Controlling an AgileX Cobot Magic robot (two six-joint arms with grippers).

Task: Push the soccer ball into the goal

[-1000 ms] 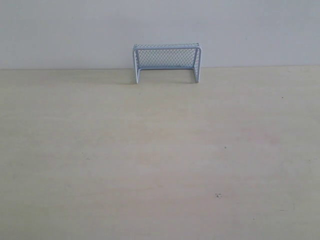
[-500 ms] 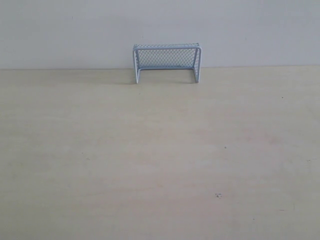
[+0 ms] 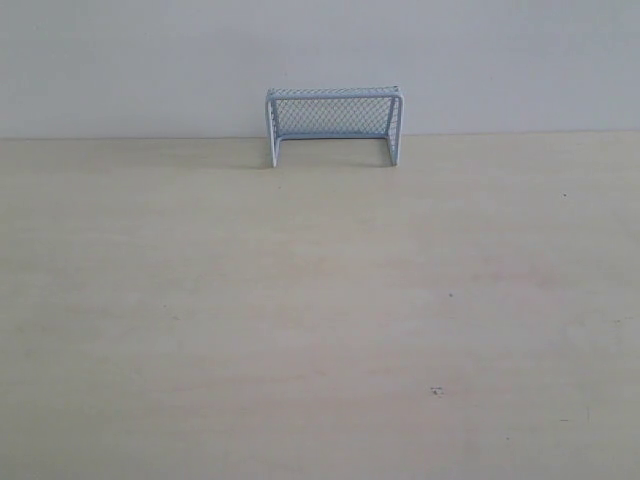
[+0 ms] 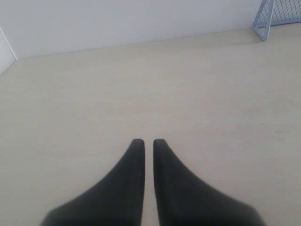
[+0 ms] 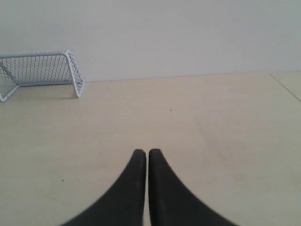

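Observation:
The goal (image 3: 334, 124), a pale blue-white frame with fine mesh, stands at the table's far edge against the wall; it also shows in the left wrist view (image 4: 277, 16) and the right wrist view (image 5: 40, 73). The soccer ball is not visible in any view. My left gripper (image 4: 145, 141) is shut with nothing between its black fingers, hovering over bare tabletop well short of the goal. My right gripper (image 5: 143, 151) is likewise shut and empty, far from the goal. Neither gripper appears in the exterior view.
A light wooden table (image 3: 320, 300) runs back to a plain white wall (image 3: 500, 60). A small dark speck (image 3: 436, 390) marks the tabletop near the front right. The table's side edges show in the wrist views.

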